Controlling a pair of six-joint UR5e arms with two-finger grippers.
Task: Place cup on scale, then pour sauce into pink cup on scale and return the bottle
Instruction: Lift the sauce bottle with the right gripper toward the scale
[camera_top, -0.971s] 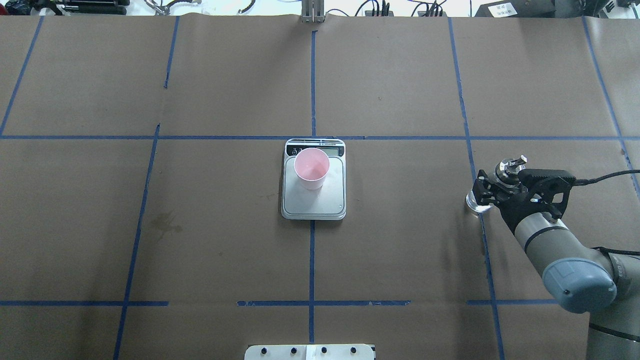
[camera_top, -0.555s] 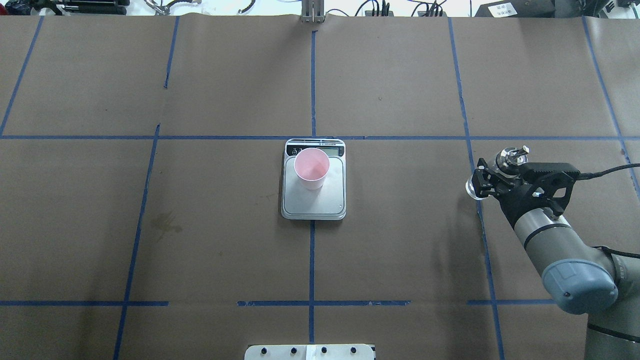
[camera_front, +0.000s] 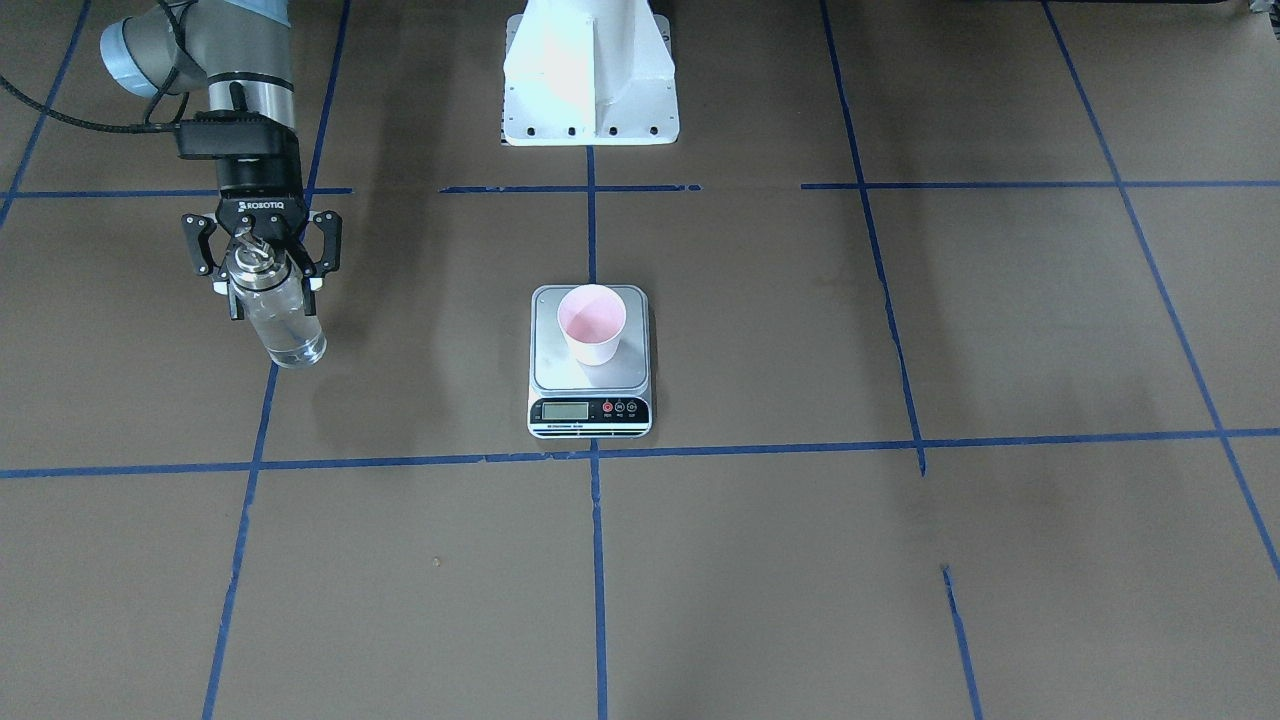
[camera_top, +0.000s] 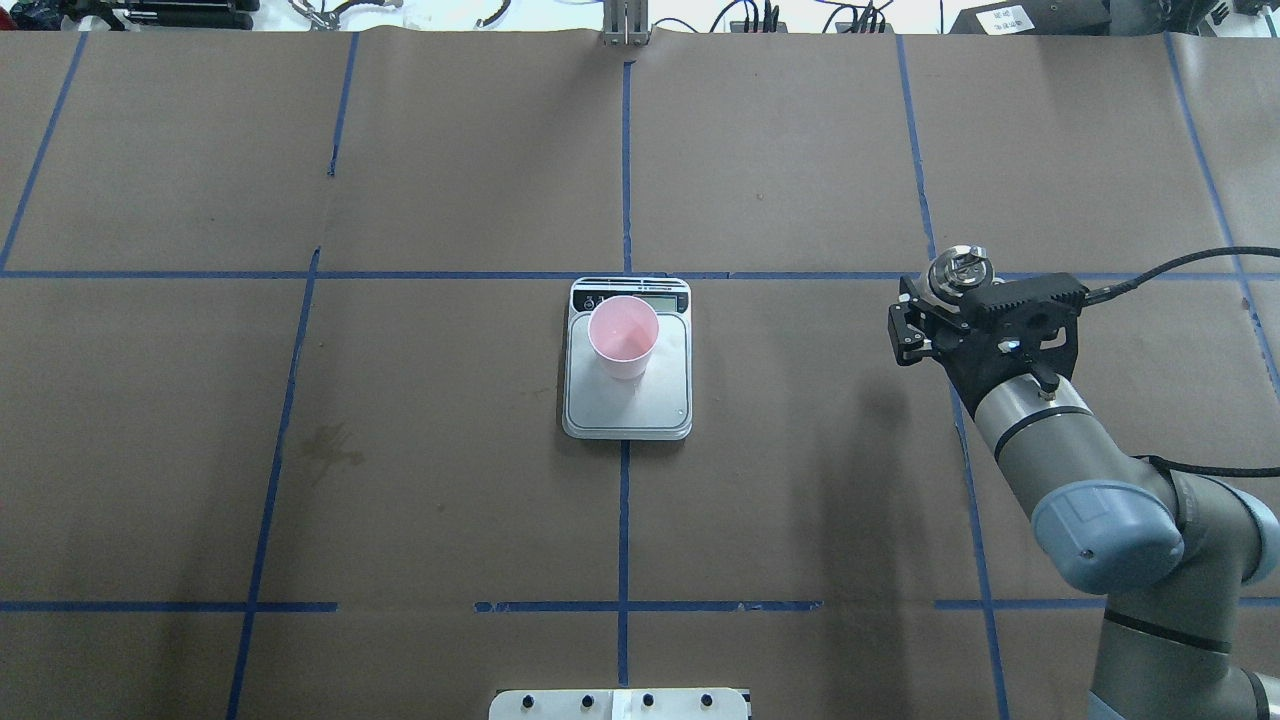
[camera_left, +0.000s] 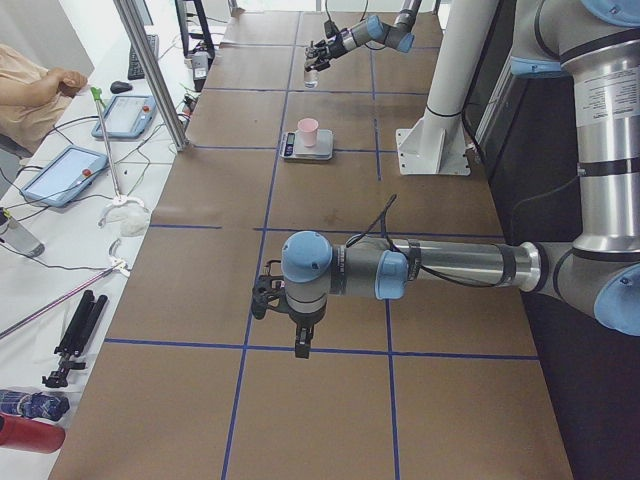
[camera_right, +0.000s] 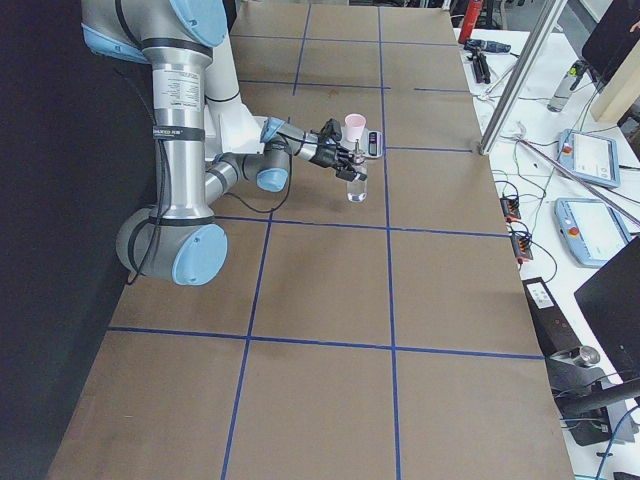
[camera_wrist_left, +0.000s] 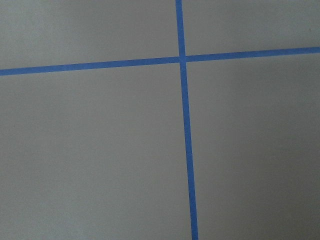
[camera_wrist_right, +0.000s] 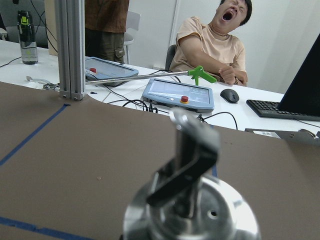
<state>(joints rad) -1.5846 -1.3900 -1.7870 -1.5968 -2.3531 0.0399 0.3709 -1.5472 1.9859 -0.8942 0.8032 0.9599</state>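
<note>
At the robot's right side of the table (camera_front: 900, 560), well apart from the scale (camera_front: 600, 378), you have the right gripper (camera_front: 270, 288) with its fingers closed on the shoulders of the bottle (camera_front: 285, 325), just below the silver cap (camera_top: 957, 270). I cannot tell from these views whether the bottle's base is clear of the table. In my judgement the main risk is the grip itself. The glass is smooth and held high, so the bottle may swing or slip during the carry toward the scale. The second risk is the cup (camera_front: 591, 324), which stands upright about mid-platform. It looks light and narrow, so a low approach by the bottle or the fingers could knock it off the platform. The third risk is a poorly aimed spout, which would put liquid on the steel platform or on the display strip (camera_front: 565, 410) beside it. The fourth is that the sauce (camera_front: 295, 345) is clear, so you may misjudge the stream and the fill. As for contents, the bottle holds colourless liquid, but I cannot read its level. The cup shows only its pink inside and appears empty. Beyond the cup's place on the scale, the left gripper (camera_left: 266, 298) hangs over bare table. It shows only in the side view, so I cannot tell how its fingers stand.
</note>
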